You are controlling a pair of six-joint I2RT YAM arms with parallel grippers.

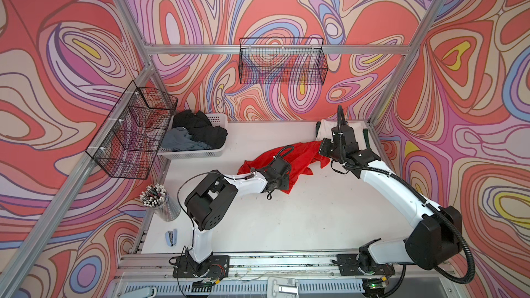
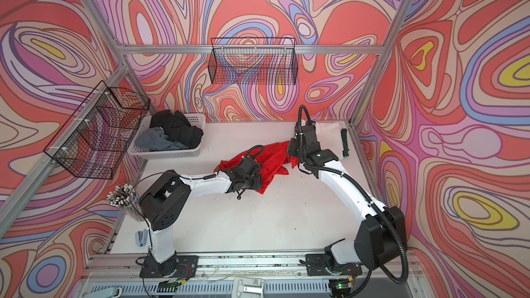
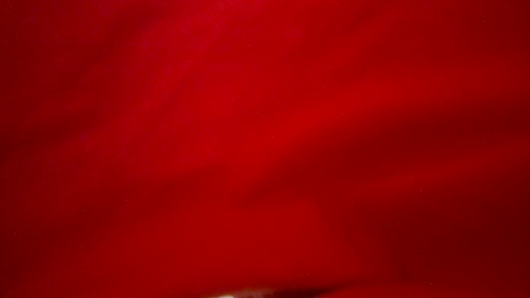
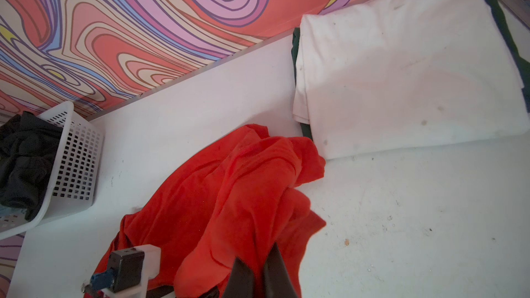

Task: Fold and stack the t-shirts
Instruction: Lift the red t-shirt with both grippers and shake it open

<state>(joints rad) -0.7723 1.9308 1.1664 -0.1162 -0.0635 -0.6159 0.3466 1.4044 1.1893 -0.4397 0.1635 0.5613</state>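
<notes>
A bright red t-shirt (image 1: 301,161) (image 2: 272,161) lies crumpled mid-table. My right gripper (image 4: 258,253) (image 1: 324,150) is shut on a bunched fold at its right end. My left gripper (image 1: 284,179) (image 2: 252,179) sits at the shirt's left part with its fingers hidden. Red cloth (image 3: 258,110) fills the whole left wrist view. A folded white t-shirt (image 4: 401,67) (image 2: 327,133) lies at the back right on top of a dark green one (image 4: 295,50) (image 2: 345,141). A black t-shirt (image 1: 200,130) and a grey one (image 1: 180,141) are heaped in the white basket (image 1: 195,154).
Black wire baskets hang on the left wall (image 1: 134,130) and the back wall (image 1: 282,61). A cup of pens (image 1: 160,202) and a stapler (image 1: 171,237) stand near the table's left edge. The basket (image 4: 77,161) sits at the back left.
</notes>
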